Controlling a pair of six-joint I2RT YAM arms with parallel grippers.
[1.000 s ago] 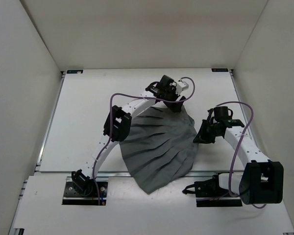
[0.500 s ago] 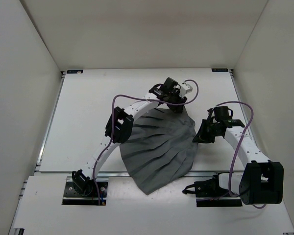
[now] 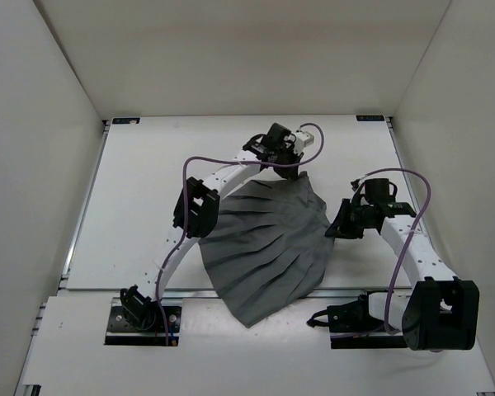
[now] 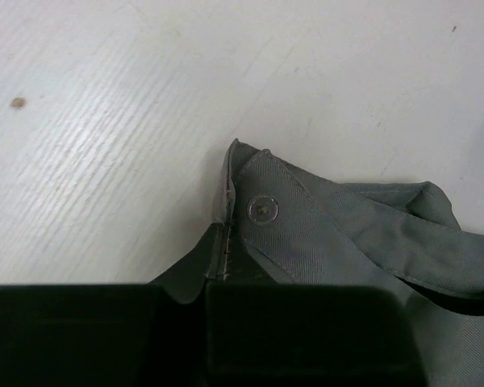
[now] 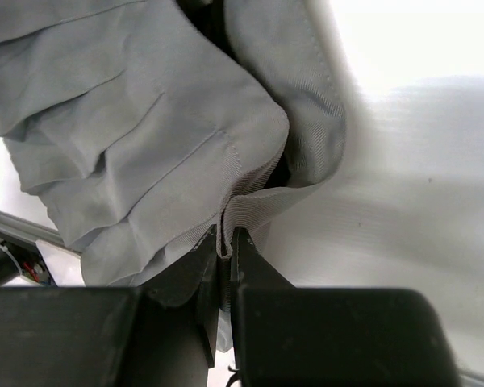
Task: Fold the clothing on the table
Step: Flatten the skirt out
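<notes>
The clothing (image 3: 268, 247) is a dark grey pleated skirt, fanned out on the white table (image 3: 148, 190), with its hem over the near edge. My left gripper (image 3: 294, 170) is at the skirt's far corner. In the left wrist view it (image 4: 206, 289) is shut on the waistband end (image 4: 347, 234), just below a round snap (image 4: 263, 210). My right gripper (image 3: 337, 229) is at the skirt's right edge. The right wrist view shows that gripper (image 5: 226, 246) shut on a pinched fold of the clothing (image 5: 145, 121), raised slightly off the table (image 5: 403, 177).
White enclosure walls (image 3: 41, 165) stand on the left, back and right. Both arm bases (image 3: 136, 313) sit on the near shelf, where the skirt's hem tip (image 3: 249, 318) overhangs. Purple cables (image 3: 412, 177) loop off both arms.
My left gripper has gone from open to shut on the waistband corner, its wrist shifting slightly. The skirt's far corner now looks drawn up. The right arm has barely moved.
</notes>
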